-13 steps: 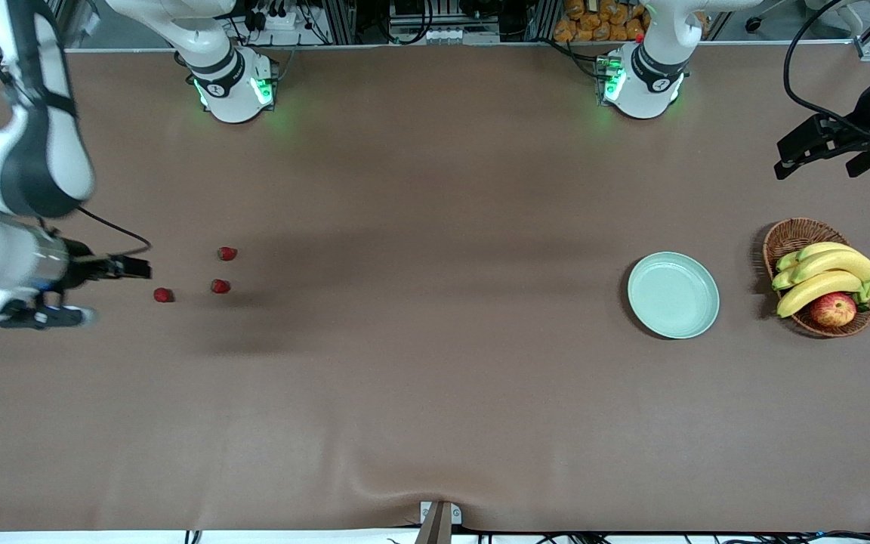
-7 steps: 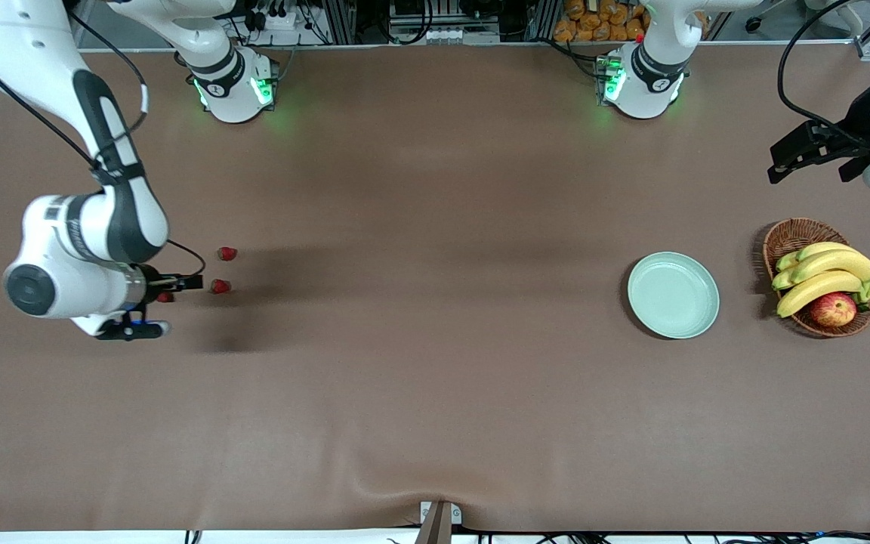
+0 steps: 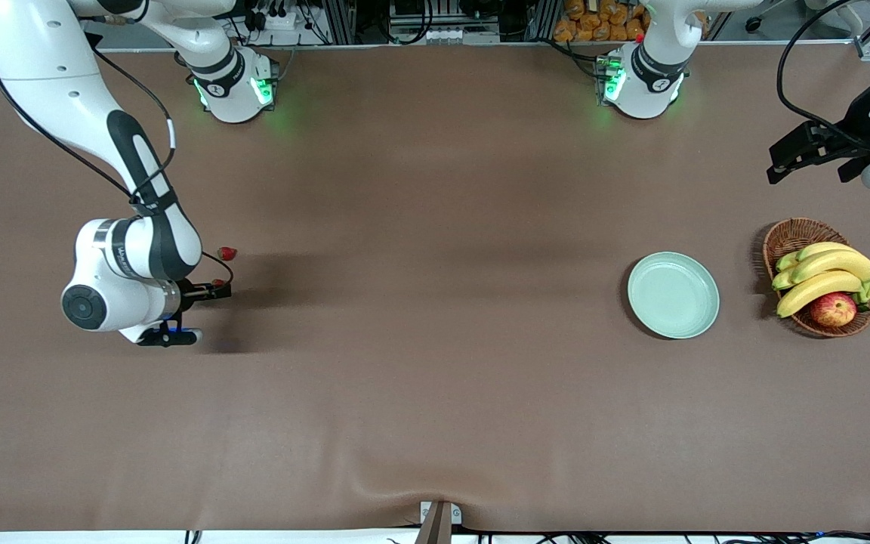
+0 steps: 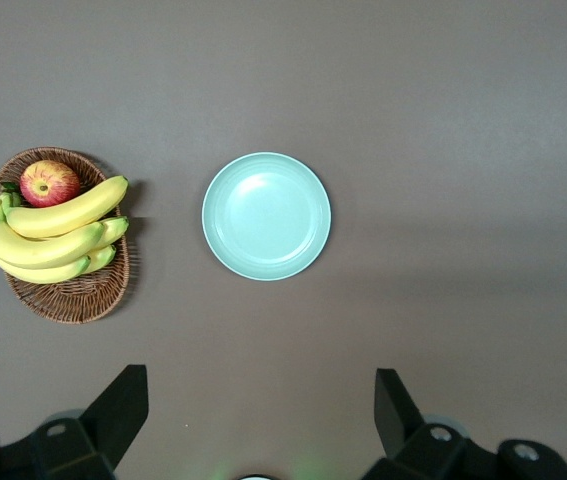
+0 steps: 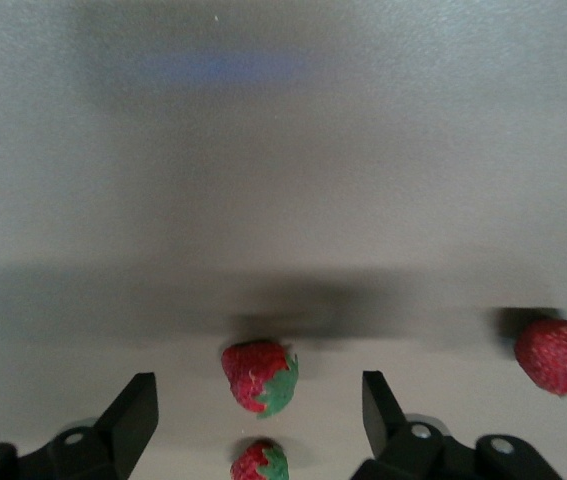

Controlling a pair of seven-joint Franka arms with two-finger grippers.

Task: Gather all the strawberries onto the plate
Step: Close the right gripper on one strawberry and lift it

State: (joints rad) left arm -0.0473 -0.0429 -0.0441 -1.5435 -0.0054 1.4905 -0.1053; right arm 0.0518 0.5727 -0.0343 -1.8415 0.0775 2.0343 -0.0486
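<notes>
Three small dark-red strawberries lie on the brown table toward the right arm's end. In the front view one strawberry [image 3: 227, 254] shows fully, a second [image 3: 217, 283] peeks out beside the arm, and the third is hidden under it. My right gripper [image 3: 178, 321] hangs open and empty over them. In the right wrist view two strawberries [image 5: 259, 377] [image 5: 260, 463] lie in line between its open fingers [image 5: 258, 420], and the third [image 5: 559, 357] lies off to one side. The mint-green plate [image 3: 673, 295] is empty. My left gripper [image 3: 812, 151] waits open and empty, high over its end, and looks down on the plate [image 4: 266, 215].
A brown wicker basket [image 3: 790, 234] with bananas [image 3: 828, 272] and a red-yellow apple [image 3: 833, 309] stands beside the plate at the left arm's end. It also shows in the left wrist view [image 4: 73, 295]. A wide stretch of bare table separates the strawberries from the plate.
My right arm has swung in from the table's end and now hangs over the strawberries, covering one of them. The left arm has barely moved.
</notes>
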